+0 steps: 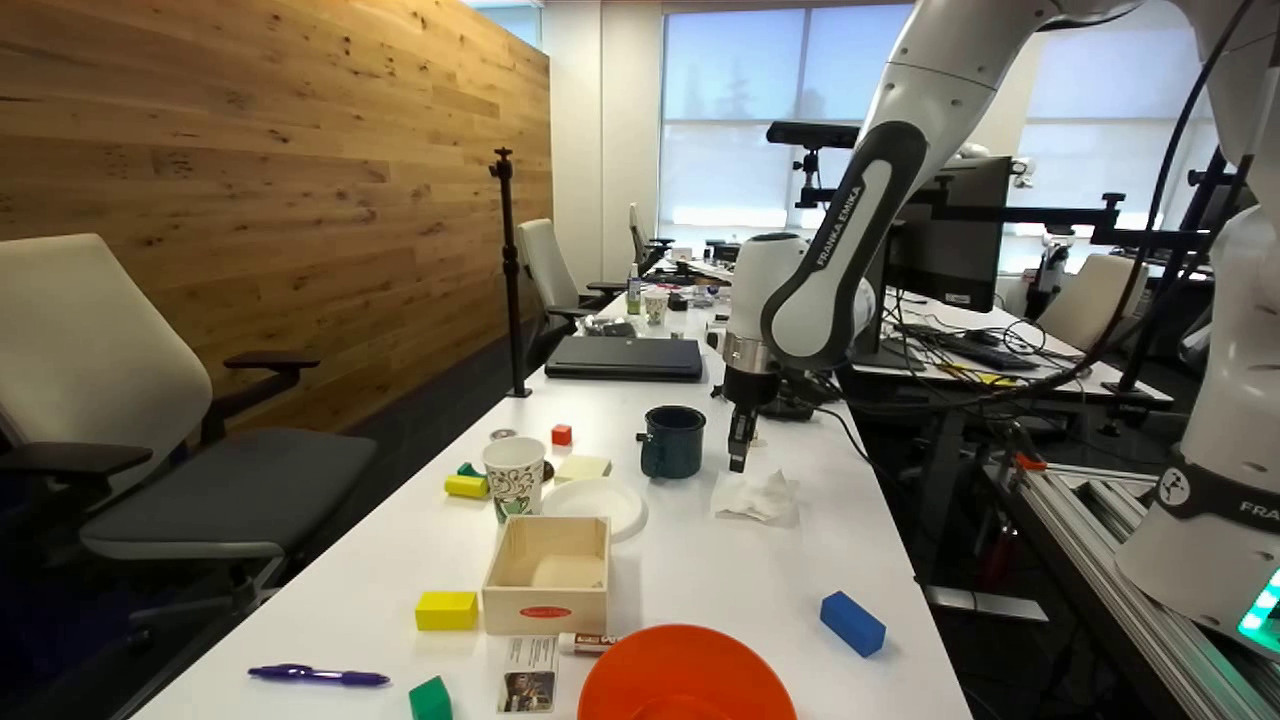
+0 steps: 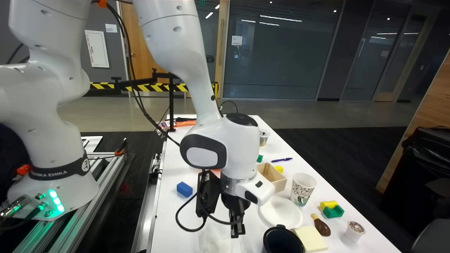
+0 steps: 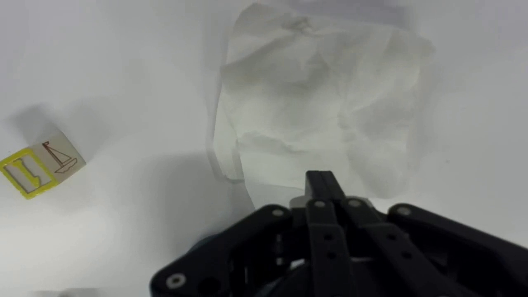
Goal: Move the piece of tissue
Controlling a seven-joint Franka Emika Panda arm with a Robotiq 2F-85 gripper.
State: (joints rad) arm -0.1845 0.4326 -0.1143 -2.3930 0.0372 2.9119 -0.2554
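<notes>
The piece of tissue (image 1: 757, 496) is white, creased and a little crumpled. It lies on the white table (image 1: 720, 580) and shows in the wrist view (image 3: 321, 103), with its near edge hidden behind the gripper. It also shows at the bottom of an exterior view (image 2: 218, 244). My gripper (image 1: 738, 466) points down just beside and above the tissue, between it and the dark mug (image 1: 672, 445). In the wrist view the gripper's (image 3: 319, 173) two fingertips are pressed together with nothing between them. The gripper (image 2: 238, 234) also looks closed in an exterior view.
The dark mug (image 2: 283, 242) stands close to the gripper. A white plate (image 1: 630, 510), a paper cup (image 1: 514, 465) and a wooden box (image 1: 547, 605) are nearby. A blue block (image 1: 852, 623) and an orange bowl (image 1: 690, 675) are farther along. A letter block (image 3: 43, 165) lies beside the tissue.
</notes>
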